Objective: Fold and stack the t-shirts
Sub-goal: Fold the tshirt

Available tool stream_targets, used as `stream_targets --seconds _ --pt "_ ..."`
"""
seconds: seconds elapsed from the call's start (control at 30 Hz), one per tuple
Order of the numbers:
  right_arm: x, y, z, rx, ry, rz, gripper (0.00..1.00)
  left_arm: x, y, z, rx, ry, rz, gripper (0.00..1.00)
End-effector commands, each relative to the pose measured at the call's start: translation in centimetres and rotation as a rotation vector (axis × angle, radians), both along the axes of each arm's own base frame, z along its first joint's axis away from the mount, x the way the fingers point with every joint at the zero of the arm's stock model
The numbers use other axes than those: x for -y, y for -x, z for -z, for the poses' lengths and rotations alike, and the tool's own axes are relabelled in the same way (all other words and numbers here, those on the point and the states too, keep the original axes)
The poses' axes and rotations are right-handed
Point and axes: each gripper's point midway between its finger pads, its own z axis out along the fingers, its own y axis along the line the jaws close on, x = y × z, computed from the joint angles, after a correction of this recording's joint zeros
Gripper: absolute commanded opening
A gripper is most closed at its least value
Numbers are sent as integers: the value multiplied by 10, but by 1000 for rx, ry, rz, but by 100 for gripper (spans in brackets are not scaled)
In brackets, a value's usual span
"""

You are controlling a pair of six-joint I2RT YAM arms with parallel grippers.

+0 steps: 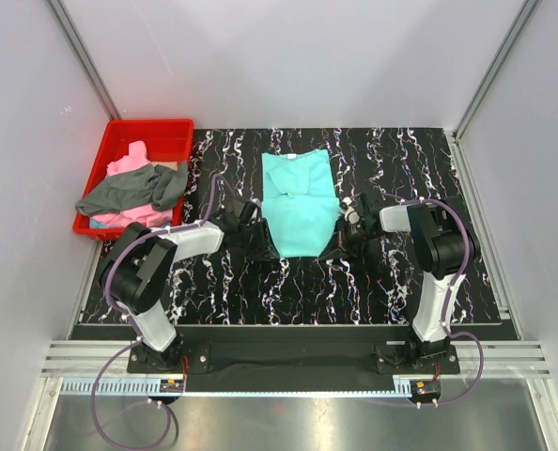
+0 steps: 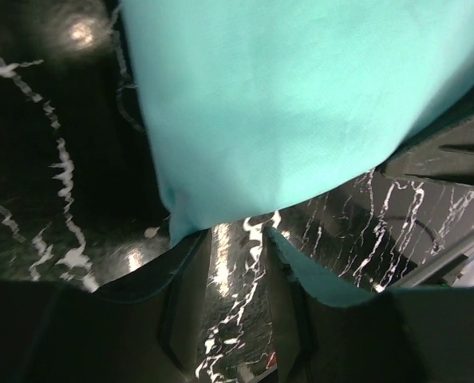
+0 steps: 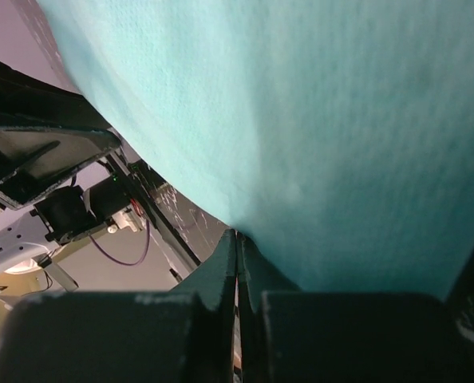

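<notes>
The teal-turquoise t-shirt [image 1: 300, 202] lies partly folded in the middle of the black marbled table, with its near part lifted between my two grippers. At its near left corner is my left gripper [image 2: 237, 239]. Its jaws stand apart and bare table shows in the gap. The teal cloth [image 2: 301, 104] touches only one fingertip. At the near right corner my right gripper [image 3: 237, 235] is shut on the edge of the teal cloth [image 3: 317, 120]. The pink t-shirt [image 1: 127, 167] and the dark grey t-shirt [image 1: 133, 193] lie crumpled in the bin at the left.
The red plastic bin [image 1: 157, 132] stands at the table's far left corner, beside the left wall. White walls close in the table at the back and on both sides. Both arm bases sit at the near edge.
</notes>
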Motion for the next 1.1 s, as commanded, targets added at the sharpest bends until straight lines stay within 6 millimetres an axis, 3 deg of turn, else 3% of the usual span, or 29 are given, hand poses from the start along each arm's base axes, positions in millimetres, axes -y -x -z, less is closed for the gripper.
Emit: stream_targets --seconds 0.0,0.17,0.2,0.33,0.53,0.7,0.9,1.07 --pt "4 -6 -15 69 18 16 0 -25 2 -7 1 -105 -56 40" --pt "-13 -16 -50 121 -42 19 0 3 -8 -71 110 81 -39 42" --pt "-21 -19 -54 142 -53 10 0 18 -11 -88 145 158 -10 42" --pt "-48 -22 -52 148 -73 -26 0 36 -18 -93 144 187 2 42" --pt "-51 -31 -25 125 -36 -36 0 28 -24 -39 60 69 -25 39" --pt "-36 -19 6 79 7 -30 0 -10 -12 19 -31 -147 -86 33" --pt "-22 -10 16 72 37 -31 0 -28 -1 40 -75 -204 -111 33" --pt "-11 -12 -3 98 21 -9 0 -32 -3 31 -62 -212 -119 33"
